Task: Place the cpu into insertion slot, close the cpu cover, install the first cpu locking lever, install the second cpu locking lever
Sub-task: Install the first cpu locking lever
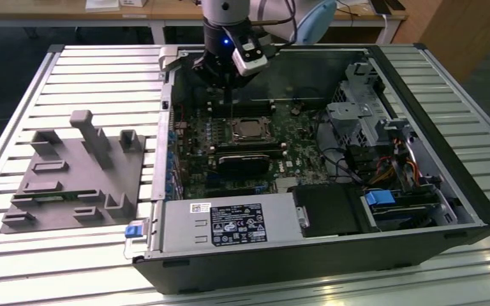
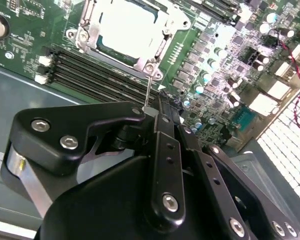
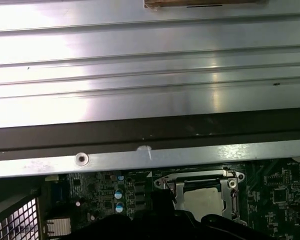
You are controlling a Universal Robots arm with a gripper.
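We see the cpu (image 2: pixel 127 25) lying flat in the slot (image 1: pixel 235 129), silver top up, just ahead of the gripper's tips in the second wrist view; the cover (image 2: pixel 87 35) is down over it, its silvery frame ringing the chip on all sides; from the frame's corner nearest the gripper (image 2: pixel 149 110) a thin wire lever (image 2: pixel 148 87) rises off the board and ends right at the tips; the gripper is closed, its black fingers (image 2: pixel 115 122) drawn together with the lever's end pinched between them; between the gripper and the cover run the long black memory slots (image 2: pixel 90 75), and the green board (image 2: pixel 215 75) spreads out beyond the tips on every side; in the first wrist view the chip shows pale inside its frame, close under the gripper's dark bulk, with the case's wall beyond it; in the exterior view the gripper hangs inside the open case (image 1: pixel 449 159), near its far wall, with the cpu just beside it on the side towards the power supply (image 1: pixel 228 223); well apart from the gripper, towards the exterior view's left, a grey fixture (image 1: pixel 74 172) stands on the slatted table (image 1: pixel 100 70).
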